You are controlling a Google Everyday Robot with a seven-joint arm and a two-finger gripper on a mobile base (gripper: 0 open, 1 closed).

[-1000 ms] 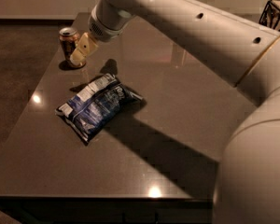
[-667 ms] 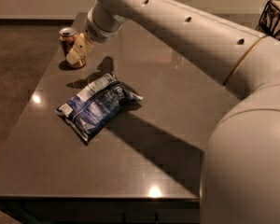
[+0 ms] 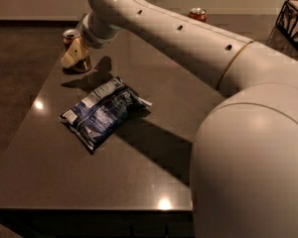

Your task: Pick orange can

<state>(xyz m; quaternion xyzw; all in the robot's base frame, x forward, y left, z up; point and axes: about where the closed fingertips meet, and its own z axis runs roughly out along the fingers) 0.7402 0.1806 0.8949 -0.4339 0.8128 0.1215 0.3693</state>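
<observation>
The orange can [image 3: 69,35] stands upright near the far left corner of the dark table [image 3: 154,177]. It shows a silver top and a golden-brown body. My gripper [image 3: 73,55] is at the can, its beige tip lying across the can's middle and hiding part of the label. The can's base shows just below the gripper, resting on the table. My arm reaches in from the lower right.
A blue chip bag [image 3: 102,112] lies flat on the table in front of the can. A red cola can [image 3: 197,14] stands at the far edge behind my arm. A dark wire basket [image 3: 294,19] sits at the far right. The table's left edge is close to the can.
My gripper has moved down and in onto the orange can, now overlapping its body. The can and the chip bag have stayed in place.
</observation>
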